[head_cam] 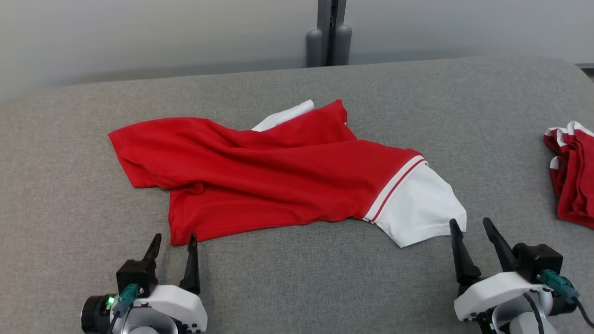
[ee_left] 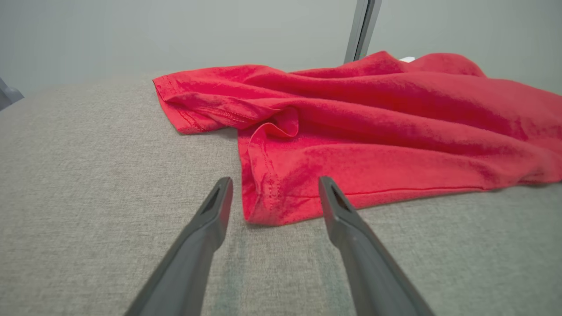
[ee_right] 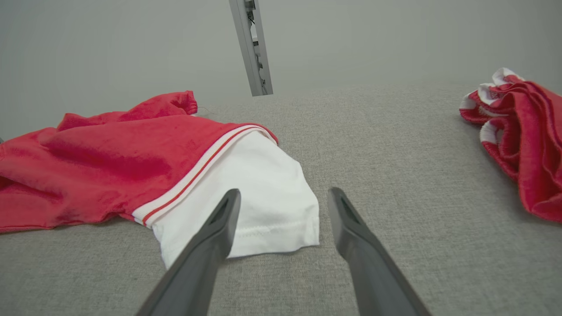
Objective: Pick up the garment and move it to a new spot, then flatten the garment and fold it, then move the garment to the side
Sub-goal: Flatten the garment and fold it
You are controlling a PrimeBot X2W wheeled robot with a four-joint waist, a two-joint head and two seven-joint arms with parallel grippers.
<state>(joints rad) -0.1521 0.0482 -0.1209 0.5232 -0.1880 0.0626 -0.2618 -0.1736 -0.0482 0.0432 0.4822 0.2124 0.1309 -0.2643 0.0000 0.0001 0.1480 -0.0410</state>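
Now the garment (head_cam: 278,181) lies across the table (head_cam: 297,287), long axis left to right; our left gripper (head_cam: 175,237) faces its red corner (head_cam: 182,234), our right gripper (head_cam: 469,222) its white sleeve (head_cam: 417,208), both open, empty.

Right pincer (ee_right: 284,193) at 4 o'clock, spread wide, near garment (ee_right: 109,166) and its white sleeve (ee_right: 259,193); red-and-white bundle (ee_right: 527,145) at 3 o'clock on grey table (ee_right: 395,153).

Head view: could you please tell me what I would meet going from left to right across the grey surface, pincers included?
Left pincer → red garment with its white sleeve toward the right → right pincer → red-and-white cloth pile at the right edge.
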